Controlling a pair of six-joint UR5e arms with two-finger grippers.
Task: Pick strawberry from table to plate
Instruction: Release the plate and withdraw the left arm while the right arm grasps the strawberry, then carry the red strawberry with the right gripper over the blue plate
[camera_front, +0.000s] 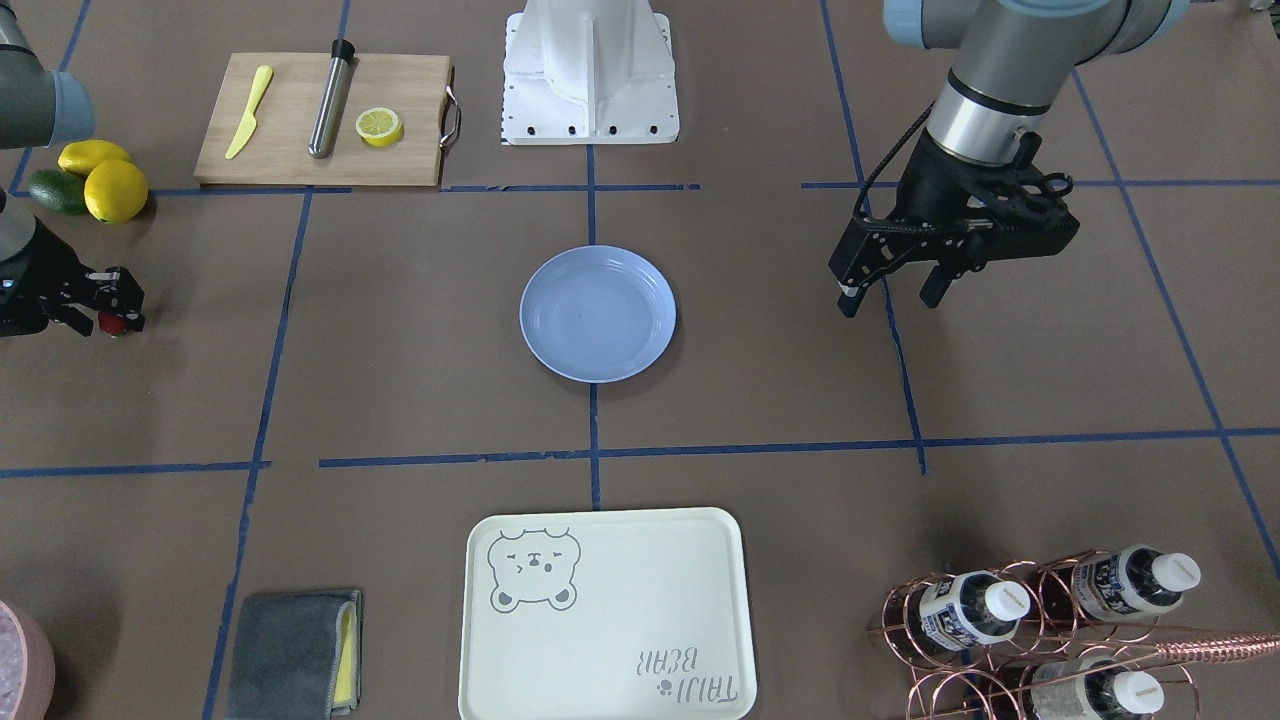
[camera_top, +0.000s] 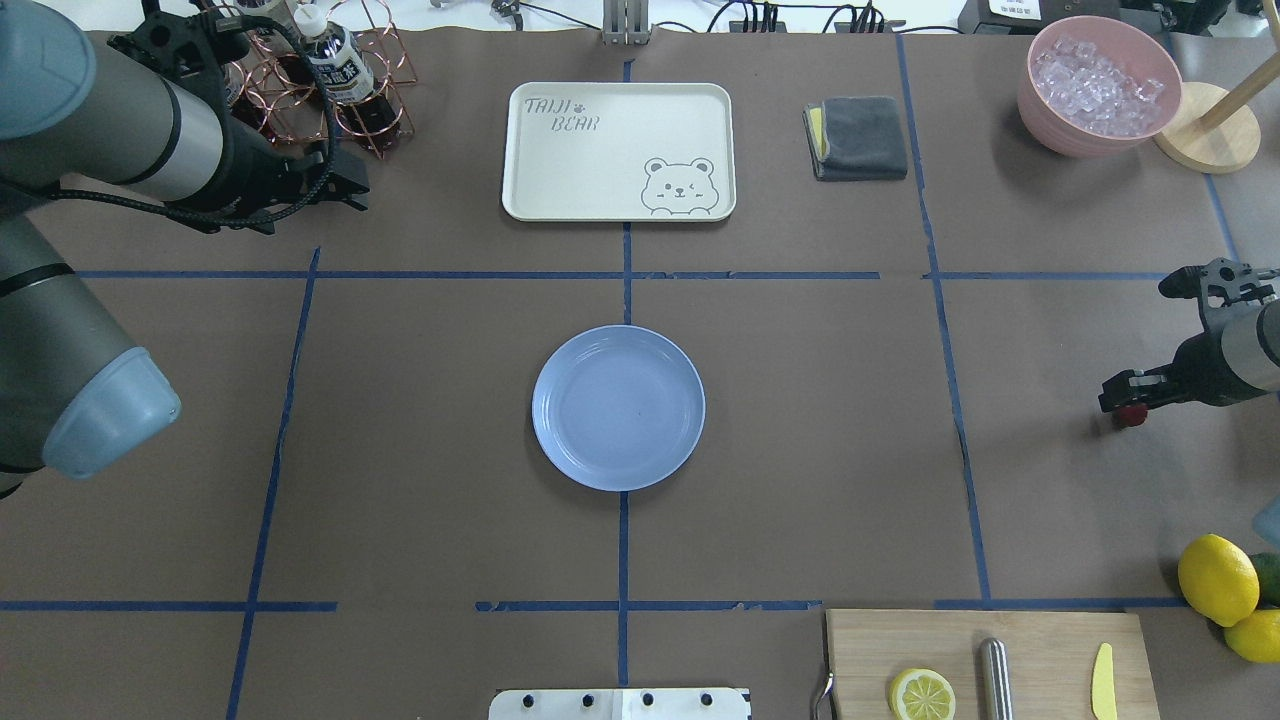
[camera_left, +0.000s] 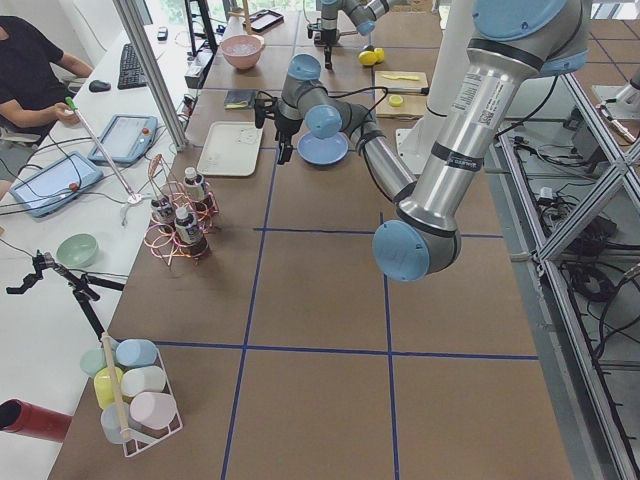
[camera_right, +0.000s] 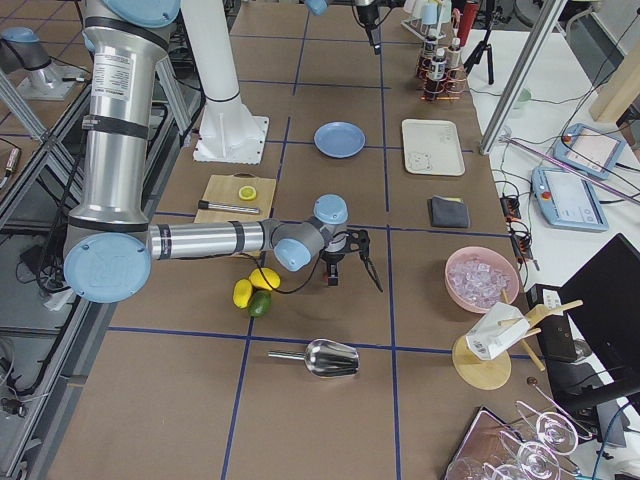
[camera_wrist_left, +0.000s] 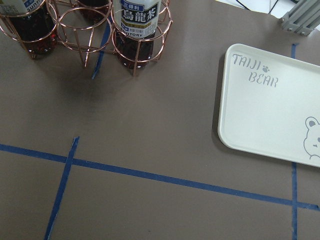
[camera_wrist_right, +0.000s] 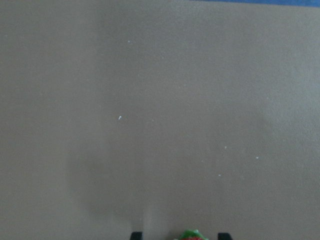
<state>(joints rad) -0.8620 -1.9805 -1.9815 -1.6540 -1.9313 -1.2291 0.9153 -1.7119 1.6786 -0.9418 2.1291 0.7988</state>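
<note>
The strawberry (camera_front: 112, 323) is a tiny red berry at the tips of my right gripper (camera_front: 118, 318), low over the brown table (camera_front: 420, 330) at its right end. In the right wrist view its green top (camera_wrist_right: 190, 235) shows between two dark fingertips (camera_wrist_right: 135, 235), and the gripper is still closing around it. I cannot tell whether the berry touches the table. The light-blue plate (camera_front: 598, 314) lies empty at the centre, well apart from the berry (camera_top: 1130, 414). My left gripper (camera_front: 892, 300) hangs open and empty above the table's other side.
A cutting board (camera_front: 300, 150) carries a lemon half, a yellow knife and a metal cylinder. Two lemons (camera_front: 115, 190) and a green fruit lie beside the right arm. The cream bear tray (camera_front: 605, 615), a grey cloth (camera_front: 290, 655), a copper bottle rack (camera_front: 1050, 620) and a pink ice bowl (camera_top: 1100, 85) stand along the far edge.
</note>
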